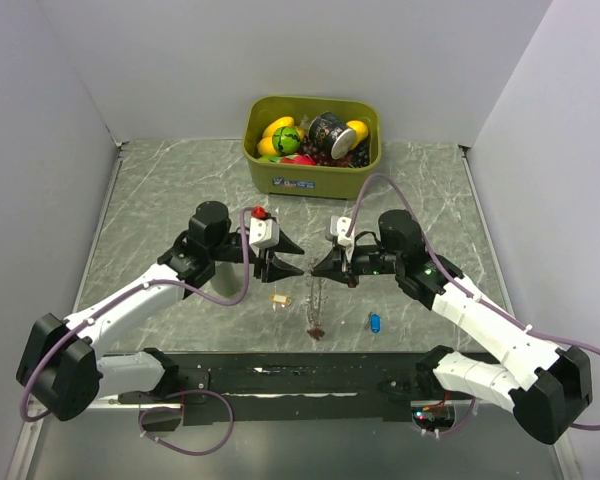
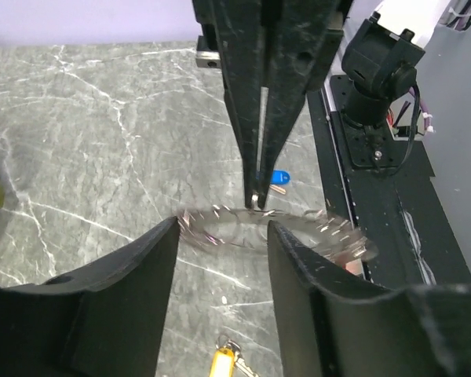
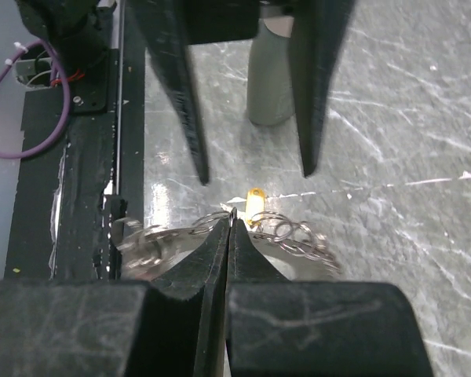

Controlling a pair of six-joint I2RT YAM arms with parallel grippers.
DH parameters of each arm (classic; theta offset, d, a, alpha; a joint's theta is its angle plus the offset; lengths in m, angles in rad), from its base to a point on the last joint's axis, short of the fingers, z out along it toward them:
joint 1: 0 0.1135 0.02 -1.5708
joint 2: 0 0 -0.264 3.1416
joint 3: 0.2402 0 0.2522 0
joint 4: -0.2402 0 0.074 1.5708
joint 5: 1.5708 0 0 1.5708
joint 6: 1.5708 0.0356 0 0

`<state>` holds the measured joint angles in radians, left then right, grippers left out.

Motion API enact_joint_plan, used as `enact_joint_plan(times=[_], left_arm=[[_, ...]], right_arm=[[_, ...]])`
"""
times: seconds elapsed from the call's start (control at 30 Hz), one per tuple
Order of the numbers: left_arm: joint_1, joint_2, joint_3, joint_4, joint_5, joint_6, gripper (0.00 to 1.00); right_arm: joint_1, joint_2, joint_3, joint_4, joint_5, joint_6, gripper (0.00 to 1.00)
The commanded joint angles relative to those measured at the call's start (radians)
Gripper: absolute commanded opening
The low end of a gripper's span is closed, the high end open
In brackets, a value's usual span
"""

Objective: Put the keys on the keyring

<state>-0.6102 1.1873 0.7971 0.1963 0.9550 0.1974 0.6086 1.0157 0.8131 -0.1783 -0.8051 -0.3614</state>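
Near the frame's centre, the right gripper (image 3: 230, 218), fingers pressed together, is pinching the silvery-grey beaded-chain keyring (image 3: 298, 239), which is hanging blurred. The left gripper (image 2: 220, 236) is facing it, fingers spread. A grab at the probably swaying chain risks tugging it free. The small yellow-tagged key (image 1: 279, 298) is lying on the table, lower left.

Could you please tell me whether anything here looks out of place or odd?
Nothing looks spilled or damaged. The keyring dangles from the shut right end effector, blurred in both wrist views, probably swinging.
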Motion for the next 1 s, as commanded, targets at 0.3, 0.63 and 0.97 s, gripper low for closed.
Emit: enact_joint_plan(times=[0.3, 0.63, 0.97], left_arm=[[-0.028, 0.066, 0.102, 0.006, 0.091, 0.039, 0.37], [-0.043, 0.089, 0.117, -0.074, 0.108, 0.105, 0.27], [-0.051, 0.072, 0.100, -0.096, 0.085, 0.145, 0.35]], right_arm=[[0.005, -0.049, 0.001, 0.079, -0.032, -0.027, 0.00], [0.003, -0.055, 0.004, 0.085, -0.020, -0.019, 0.00], [0.003, -0.057, 0.003, 0.100, -0.032, -0.013, 0.00]])
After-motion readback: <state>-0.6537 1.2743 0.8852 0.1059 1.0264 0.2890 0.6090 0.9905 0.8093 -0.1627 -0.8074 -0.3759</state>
